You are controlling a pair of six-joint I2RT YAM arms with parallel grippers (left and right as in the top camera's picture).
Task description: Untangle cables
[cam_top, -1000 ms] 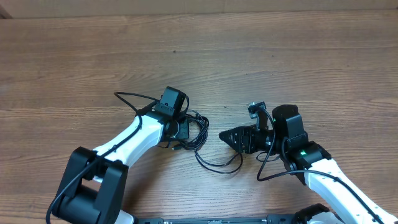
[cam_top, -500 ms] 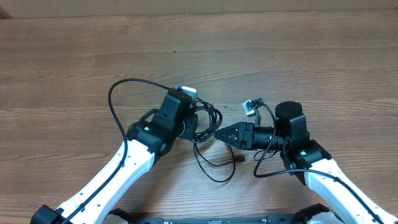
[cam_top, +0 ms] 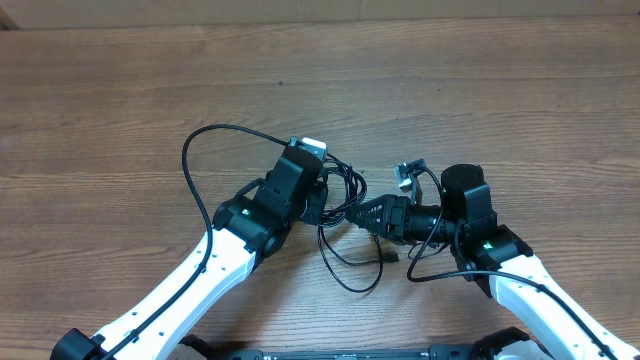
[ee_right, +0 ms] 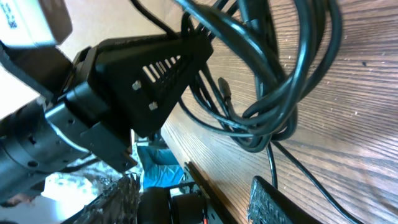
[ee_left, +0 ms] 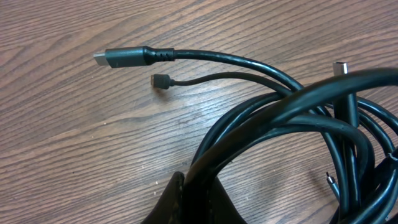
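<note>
Black cables (ee_left: 249,62) in left gripper (cam_top: 322,205), right gripper (cam_top: 360,214) seemingly spread

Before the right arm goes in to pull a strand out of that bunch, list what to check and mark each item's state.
1. Left gripper grips the cables: ok, shut on the bunch.
2. Right gripper ready to take a strand: ok, its fingers stand apart.
3. One strand singled out ahead of the right gripper: not ok, several loops cross there together.
4. Free ends located: ok, a large plug and a small plug lie loose on the table.
5. Left arm's own cable clear of the bunch: cannot tell.
</note>
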